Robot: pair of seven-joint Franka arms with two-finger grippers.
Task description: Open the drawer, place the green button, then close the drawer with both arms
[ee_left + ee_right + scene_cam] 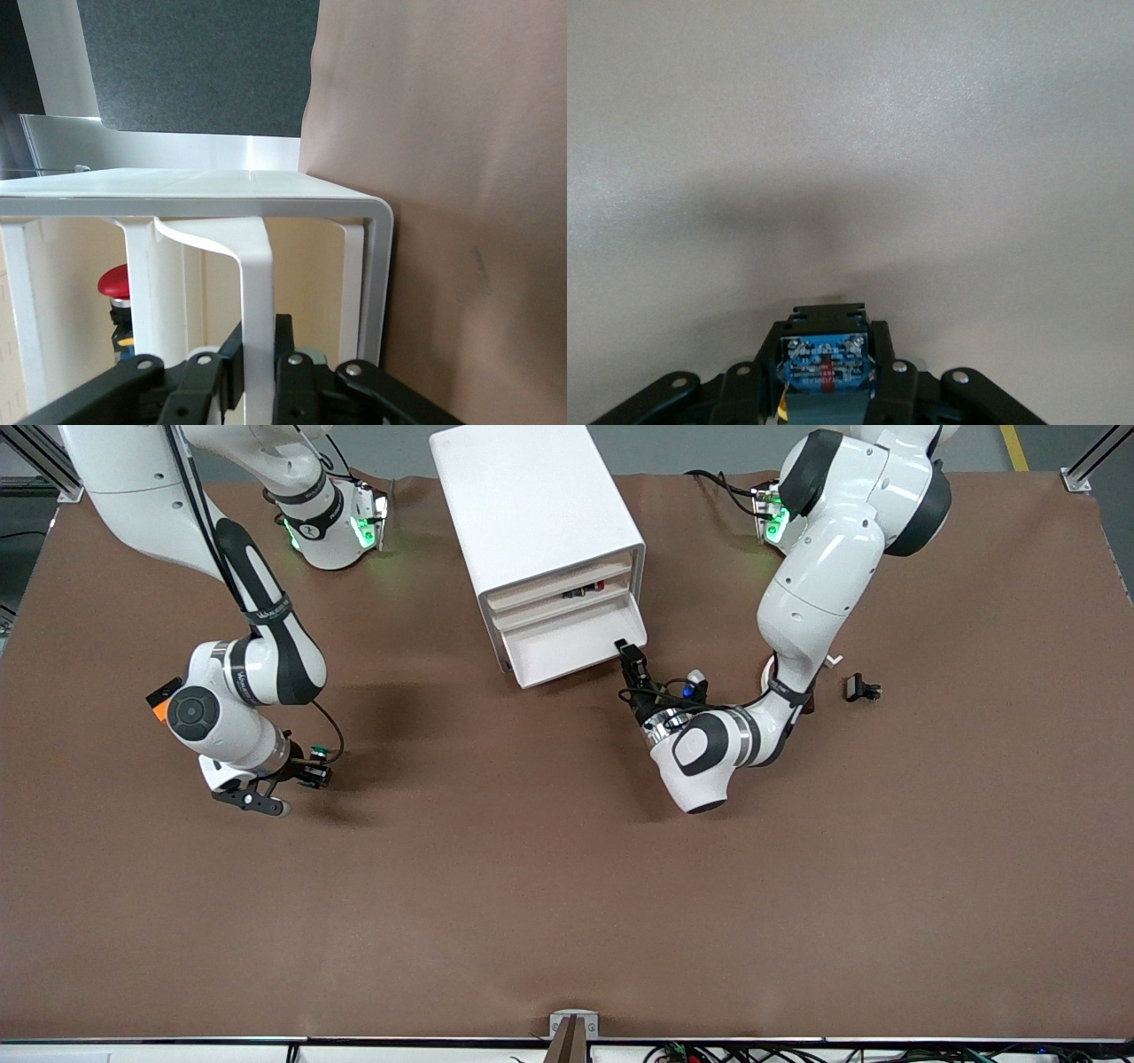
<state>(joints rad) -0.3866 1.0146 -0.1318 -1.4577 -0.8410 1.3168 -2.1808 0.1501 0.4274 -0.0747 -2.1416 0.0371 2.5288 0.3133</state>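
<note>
Brown table point(567, 886) | left gripper point(624, 648) clamps drawer point(567, 648); right gripper point(312, 774) grips button point(825, 367)

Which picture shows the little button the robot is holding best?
The right wrist view: the button sits close up, clamped in the right gripper. The front view shows only a tiny green speck there. The left wrist view shows no sign of it.

text: none legible | arm band lettering: too small to read | button base print: unreadable

Left gripper point(626, 652) clamped, arm low, bent at elbow. Right gripper point(321, 772) clamped, wrist low over table.
</note>
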